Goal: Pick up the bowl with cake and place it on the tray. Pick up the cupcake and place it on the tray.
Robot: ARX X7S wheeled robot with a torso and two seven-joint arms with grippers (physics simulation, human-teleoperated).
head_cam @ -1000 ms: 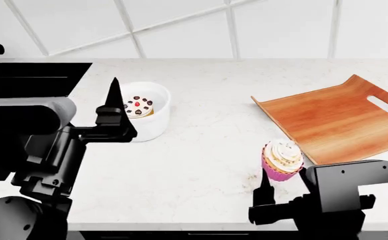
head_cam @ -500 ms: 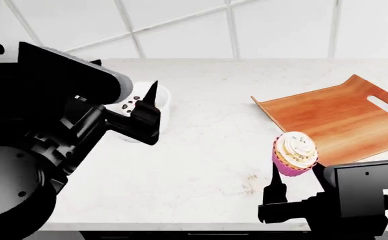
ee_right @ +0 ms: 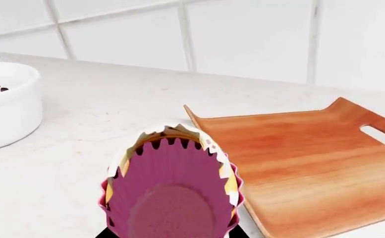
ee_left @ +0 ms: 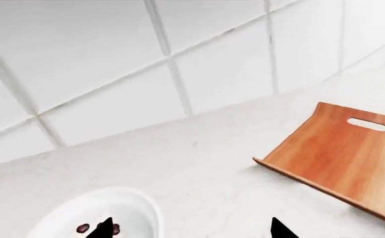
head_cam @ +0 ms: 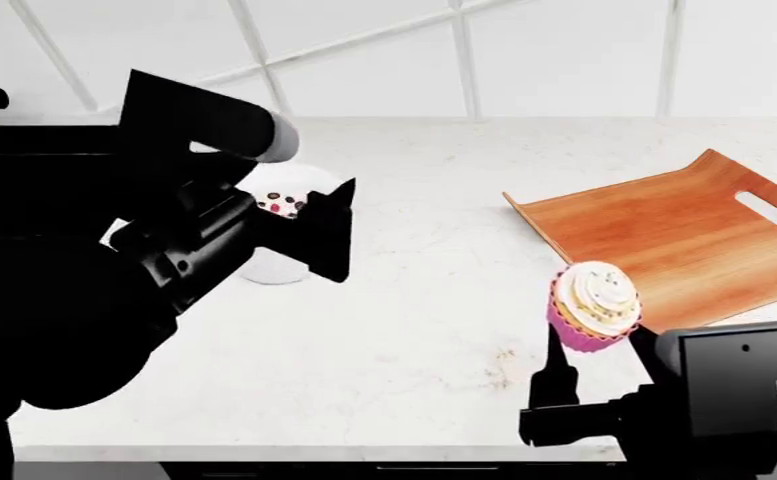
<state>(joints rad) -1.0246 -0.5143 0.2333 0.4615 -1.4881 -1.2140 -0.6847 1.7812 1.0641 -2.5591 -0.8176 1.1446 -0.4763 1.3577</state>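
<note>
Right pincer (head_cam: 588,350) grips the cupcake (head_cam: 595,305) tilted above the table (head_cam: 428,330), risking slippage short of the tray (head_cam: 668,240); left pincer (ee_left: 189,229) is still short of the bowl (ee_left: 139,208), open and empty

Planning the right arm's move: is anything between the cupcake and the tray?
Nothing visible. The cupcake, held in the right gripper, sits just off the tray's near edge, and the tray surface is bare.

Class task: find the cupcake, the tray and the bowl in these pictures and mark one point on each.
cupcake (head_cam: 596,296), head view, on its white frosting.
tray (head_cam: 655,235), head view, on the bare wooden floor.
bowl (ee_right: 7,106), right wrist view, on the outer white wall.
</note>
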